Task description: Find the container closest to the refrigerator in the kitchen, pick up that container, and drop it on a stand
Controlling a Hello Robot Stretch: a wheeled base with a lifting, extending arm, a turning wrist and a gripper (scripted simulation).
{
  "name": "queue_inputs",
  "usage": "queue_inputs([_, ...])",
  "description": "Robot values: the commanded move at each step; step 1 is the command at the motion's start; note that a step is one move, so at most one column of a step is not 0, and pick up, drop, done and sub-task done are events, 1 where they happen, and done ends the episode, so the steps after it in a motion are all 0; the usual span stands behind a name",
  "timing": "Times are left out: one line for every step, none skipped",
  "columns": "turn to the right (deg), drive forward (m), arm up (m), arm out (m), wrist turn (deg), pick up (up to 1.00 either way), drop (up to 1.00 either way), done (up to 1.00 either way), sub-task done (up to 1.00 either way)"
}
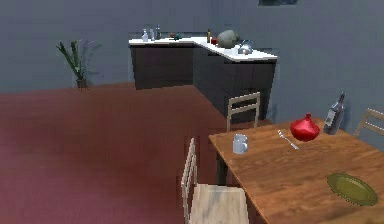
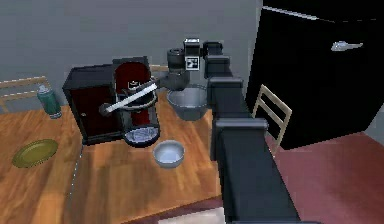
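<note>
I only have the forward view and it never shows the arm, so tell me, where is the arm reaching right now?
Observer: The arm is out by a wooden table, with its gripper up near a big grey bowl.
Operator: Is it holding anything?
Observer: Cannot tell. The bowl sits on the table right at the gripper's far end.
Operator: Any fridge nearby?
Observer: Yes, a black fridge stands at the arm side view's right, with a chair in front of it.
</note>
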Motion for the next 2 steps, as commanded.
queue_inputs([0.0, 0.00, 0.00, 0.00, -45.0, 0.00, 0.00, 0.00, 0.00])
queue_inputs([0.0, 0.00, 0.00, 0.00, -12.0, 0.00, 0.00, 0.00, 0.00])
